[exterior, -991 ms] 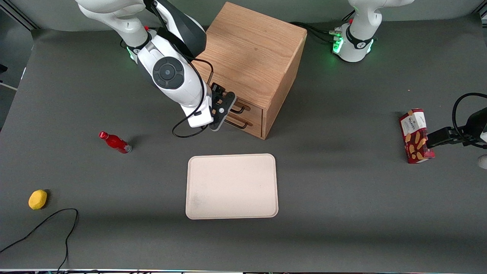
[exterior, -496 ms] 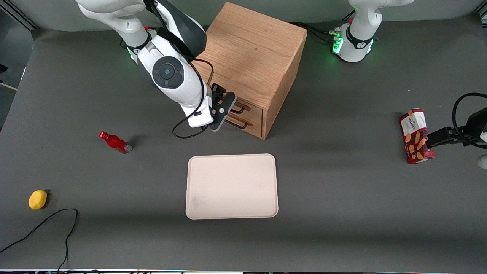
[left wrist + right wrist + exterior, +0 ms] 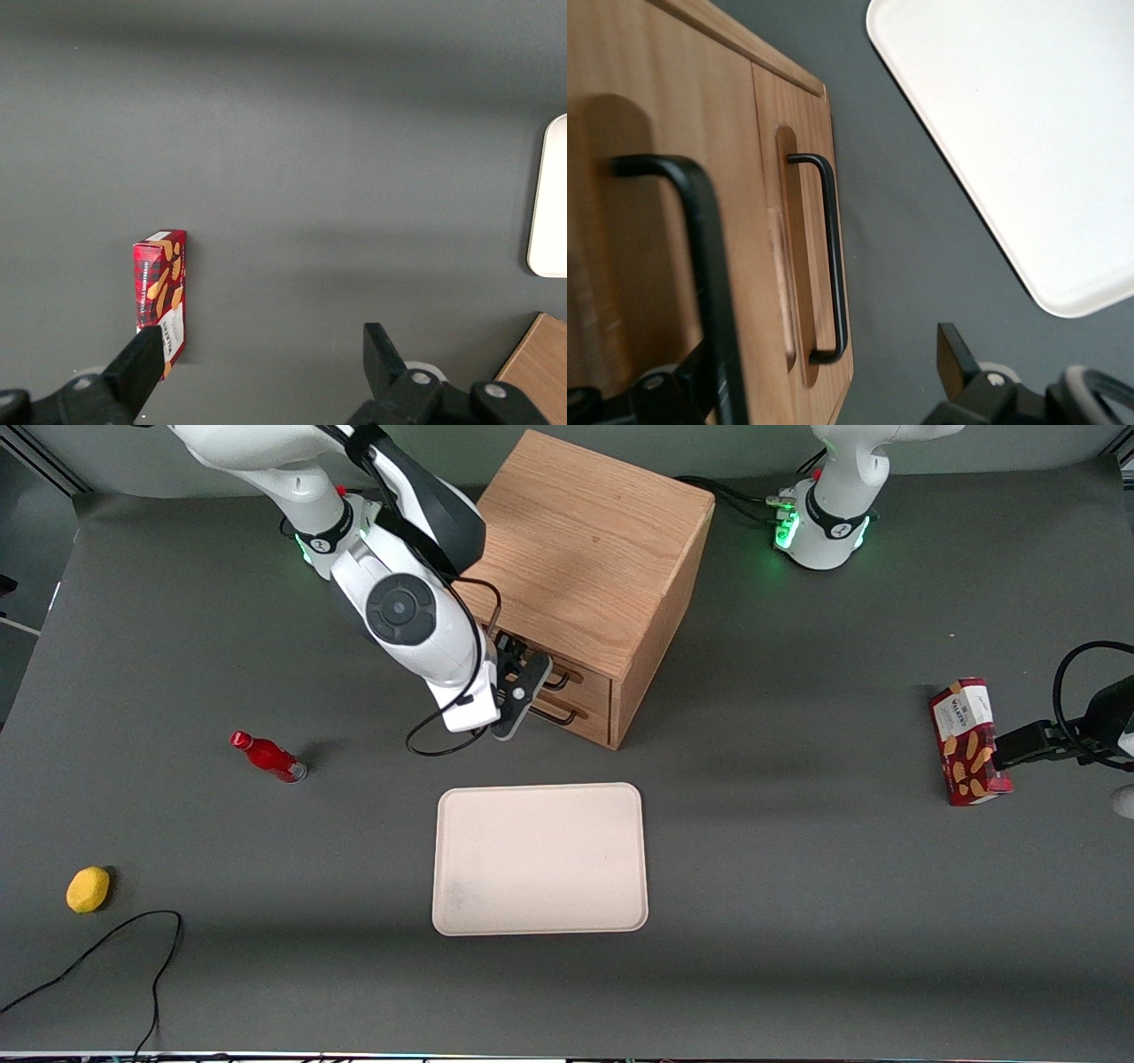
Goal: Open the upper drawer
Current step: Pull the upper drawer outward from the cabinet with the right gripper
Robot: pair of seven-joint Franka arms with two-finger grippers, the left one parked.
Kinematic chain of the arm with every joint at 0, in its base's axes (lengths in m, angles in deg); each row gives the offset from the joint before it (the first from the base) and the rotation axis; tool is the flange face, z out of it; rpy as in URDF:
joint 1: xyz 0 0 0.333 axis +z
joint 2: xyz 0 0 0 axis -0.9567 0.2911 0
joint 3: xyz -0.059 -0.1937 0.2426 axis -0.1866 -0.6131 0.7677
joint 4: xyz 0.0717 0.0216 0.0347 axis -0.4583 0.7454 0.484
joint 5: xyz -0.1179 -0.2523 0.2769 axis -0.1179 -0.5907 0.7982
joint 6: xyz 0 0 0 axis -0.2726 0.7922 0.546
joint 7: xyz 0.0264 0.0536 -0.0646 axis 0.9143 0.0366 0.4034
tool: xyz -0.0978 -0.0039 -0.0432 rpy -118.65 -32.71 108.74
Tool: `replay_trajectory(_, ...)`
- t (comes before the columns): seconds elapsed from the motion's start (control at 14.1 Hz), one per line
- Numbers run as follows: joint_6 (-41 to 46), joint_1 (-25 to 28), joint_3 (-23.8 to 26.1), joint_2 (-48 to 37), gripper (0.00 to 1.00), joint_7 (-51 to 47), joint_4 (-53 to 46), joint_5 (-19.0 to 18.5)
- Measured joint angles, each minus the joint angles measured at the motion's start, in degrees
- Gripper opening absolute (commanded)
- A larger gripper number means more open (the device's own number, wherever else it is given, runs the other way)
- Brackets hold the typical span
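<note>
The wooden cabinet stands at the back of the table. Its upper drawer looks shut, flush with the lower drawer. My right gripper is open in front of the upper drawer, at its black wire handle. In the right wrist view the upper drawer's handle runs close beside one finger, inside the open gripper; the other finger stands apart over the table. The lower drawer's handle shows farther off, untouched.
A cream tray lies nearer the front camera than the cabinet; it also shows in the right wrist view. A red bottle and a yellow fruit lie toward the working arm's end. A red biscuit box lies toward the parked arm's end.
My right arm has shifted only a little, the gripper staying at the upper handle. The drawer has not moved.
</note>
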Motion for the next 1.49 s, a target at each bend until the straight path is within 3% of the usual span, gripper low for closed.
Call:
replay_trajectory(0.5,-0.2,-0.1,-0.7,0.2,1.0,0.2,-0.8,-0.5)
replay_trajectory(1.49,-0.5,-0.3,-12.6,2.3,1.0,8.0,-8.5,-1.1)
